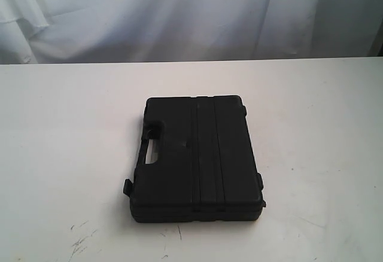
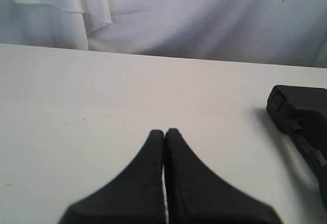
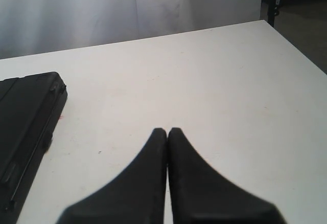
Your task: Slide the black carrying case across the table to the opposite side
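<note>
The black carrying case [image 1: 196, 157] lies flat near the middle of the white table [image 1: 66, 130], its handle cut-out facing left. Neither arm shows in the exterior view. In the left wrist view my left gripper [image 2: 164, 131] is shut with nothing in it, over bare tabletop; a corner of the case [image 2: 300, 114] shows off to one side, apart from it. In the right wrist view my right gripper [image 3: 167, 130] is also shut and empty, and the case [image 3: 28, 116] lies to one side, not touching it.
A white cloth backdrop [image 1: 179, 17] hangs behind the table's far edge. Dark scratch marks [image 1: 81, 241] sit near the front left. A tiny red speck [image 3: 60, 117] lies beside the case. The table's corner [image 3: 263, 23] drops off to dark floor.
</note>
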